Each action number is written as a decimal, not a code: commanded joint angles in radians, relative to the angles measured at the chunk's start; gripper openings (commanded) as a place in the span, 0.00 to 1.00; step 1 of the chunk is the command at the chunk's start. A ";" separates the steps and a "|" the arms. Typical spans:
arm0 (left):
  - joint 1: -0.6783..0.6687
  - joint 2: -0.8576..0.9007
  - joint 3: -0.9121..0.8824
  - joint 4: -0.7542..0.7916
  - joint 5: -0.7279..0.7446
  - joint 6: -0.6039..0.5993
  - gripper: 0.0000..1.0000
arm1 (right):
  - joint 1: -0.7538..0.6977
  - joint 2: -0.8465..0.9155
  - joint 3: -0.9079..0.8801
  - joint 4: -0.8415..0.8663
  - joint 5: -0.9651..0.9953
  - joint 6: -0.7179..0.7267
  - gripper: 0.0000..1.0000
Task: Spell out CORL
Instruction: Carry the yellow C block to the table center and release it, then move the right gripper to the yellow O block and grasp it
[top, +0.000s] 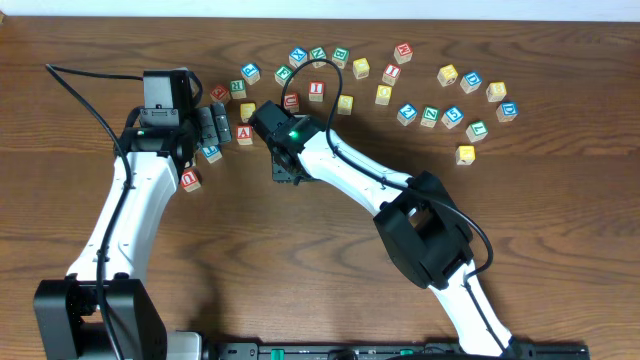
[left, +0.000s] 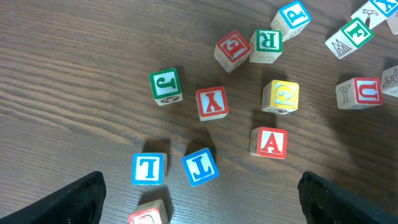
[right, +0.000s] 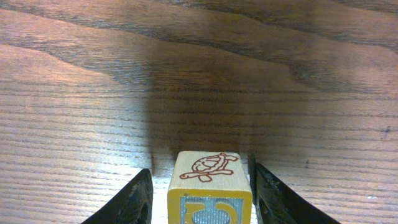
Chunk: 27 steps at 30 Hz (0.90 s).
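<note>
Right wrist view, closest in: wooden turtle block (right: 210, 186), a turtle drawn on its upper face. A yellow-framed face is turned toward the lens, its letter cut off by the frame edge.

Right hand (right: 202, 202) straddles it at a narrow setting, one finger at 9 o'clock of the block, the other at 3. A sliver of lit counter (right: 199, 74) shows between the block and the 9 o'clock finger (right: 134, 202). On the 3 o'clock side, gap or contact: cannot tell. Not clamped, as far as shows.

From overhead this hand (top: 285, 165) points down onto bare wood; the block beneath it is hidden there.

Left hand (left: 202, 199) is spread wide and empty, its dark fingertips in the lower corners of its own view.

Blocks between and beyond the fingertips:
- blue L block (left: 149, 168), with a second blue L block (left: 200, 166) just beside it at 3 o'clock, not touching
- red A block (left: 268, 142), further toward 3 o'clock
- red Y block (left: 211, 102), at 12 o'clock of the second L
- green J block (left: 166, 84), at 10 o'clock of the Y
- yellow G block (left: 280, 95), at 3 o'clock of the Y
- green R block (left: 267, 42), at 12 o'clock of the G, touching a red block (left: 233, 50) whose letter is unclear

Overhead, the other letter blocks (top: 453, 116) lie scattered from 12 to 2 o'clock on the counter, well apart from either hand.
</note>
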<state>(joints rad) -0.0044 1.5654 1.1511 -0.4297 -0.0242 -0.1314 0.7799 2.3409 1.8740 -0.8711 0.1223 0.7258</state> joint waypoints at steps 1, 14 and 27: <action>0.003 0.011 0.024 0.000 0.010 -0.008 0.98 | -0.012 0.005 0.013 -0.014 -0.002 -0.014 0.46; 0.003 0.011 0.024 0.000 0.010 -0.008 0.98 | -0.056 -0.227 0.108 -0.072 0.006 -0.215 0.63; 0.004 0.011 0.024 0.000 0.010 -0.008 0.98 | -0.338 -0.296 0.122 -0.041 -0.128 -0.368 0.60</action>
<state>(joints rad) -0.0044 1.5658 1.1511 -0.4297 -0.0238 -0.1314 0.5117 2.0323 1.9888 -0.9241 0.0517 0.4095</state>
